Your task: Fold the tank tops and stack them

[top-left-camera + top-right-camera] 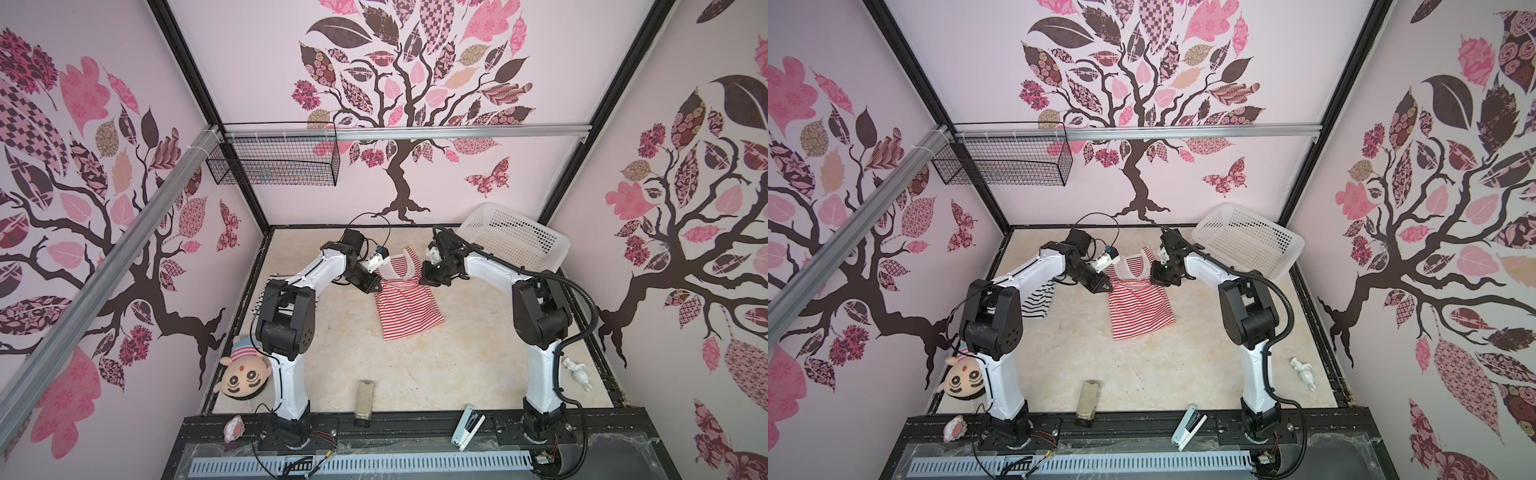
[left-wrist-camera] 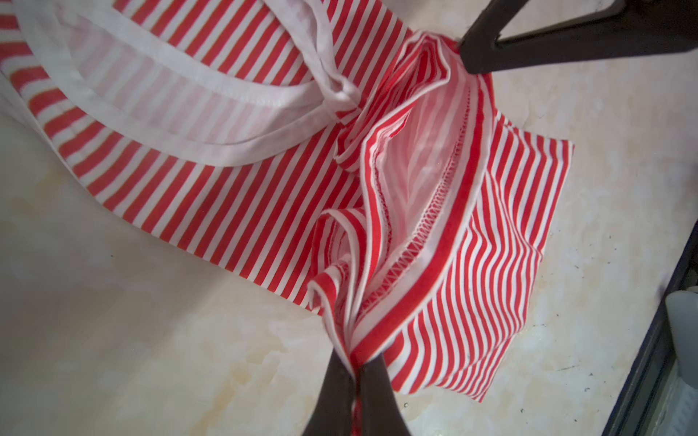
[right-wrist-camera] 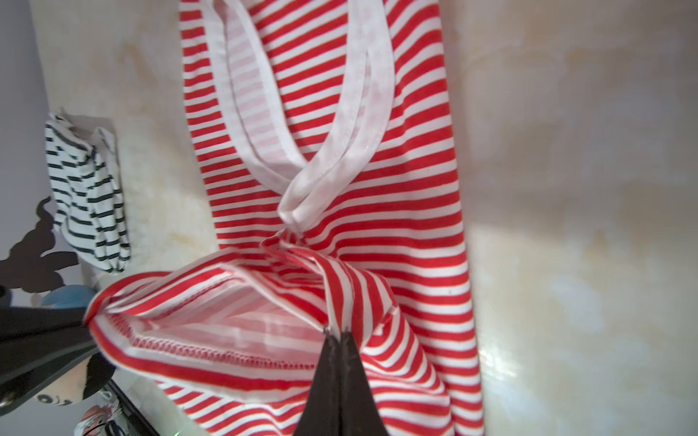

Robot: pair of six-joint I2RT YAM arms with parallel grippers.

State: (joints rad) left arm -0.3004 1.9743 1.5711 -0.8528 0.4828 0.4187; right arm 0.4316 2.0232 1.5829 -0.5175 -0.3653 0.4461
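The red-and-white tank top point(image 1: 409, 316) point(image 1: 1140, 316) lies mid-table, straps toward the back wall. Its hem is raised and doubled back over the body. My left gripper point(image 1: 376, 288) point(image 2: 355, 364) is shut on one hem corner. My right gripper point(image 1: 424, 276) point(image 3: 336, 332) is shut on the other hem corner, and the stitched hem edge point(image 2: 426, 226) hangs between the two. The white neck trim point(image 3: 325, 177) is bunched just beyond the fold. The black-and-white tank top point(image 1: 1040, 301) point(image 3: 87, 196) lies folded near the left wall, behind the left arm.
A white lattice basket point(image 1: 515, 237) leans in the back right corner. A plush head point(image 1: 239, 376), a brown block point(image 1: 364, 397), a stapler point(image 1: 467, 426) and a white figurine point(image 1: 577, 372) sit near the table's front. A wire basket point(image 1: 274, 162) hangs on the back wall.
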